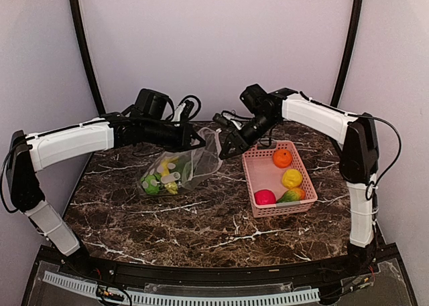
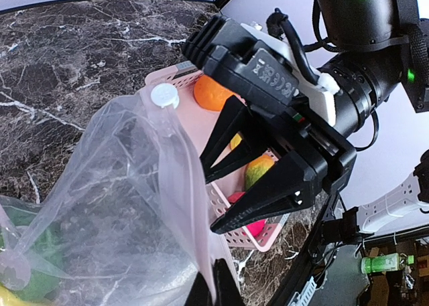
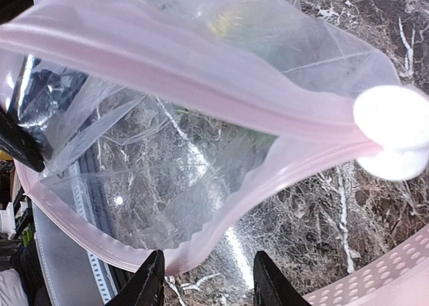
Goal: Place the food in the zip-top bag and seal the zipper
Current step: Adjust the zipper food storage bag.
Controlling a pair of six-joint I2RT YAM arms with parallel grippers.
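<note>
The zip-top bag (image 1: 191, 164) lies on the table with its mouth lifted and open. My left gripper (image 1: 198, 142) is shut on the far side of the pale pink zipper (image 3: 201, 85); its fingertips (image 2: 216, 287) pinch the rim. My right gripper (image 1: 228, 145) is open, with the near zipper edge (image 3: 194, 252) just ahead of its fingers (image 3: 151, 282). Green food (image 1: 153, 184) and yellow food (image 1: 167, 165) sit inside the bag. An orange (image 1: 282, 158), lemon (image 1: 291, 178), red-pink fruit (image 1: 265, 197) and mango (image 1: 293, 195) lie in the basket.
The pink lattice basket (image 1: 249, 169) stands right of the bag, close under my right gripper; it also shows in the left wrist view (image 2: 221, 205). A white round tab (image 3: 392, 132) sits at the end of the zipper. Dark marble table (image 1: 201, 219) spreads in front.
</note>
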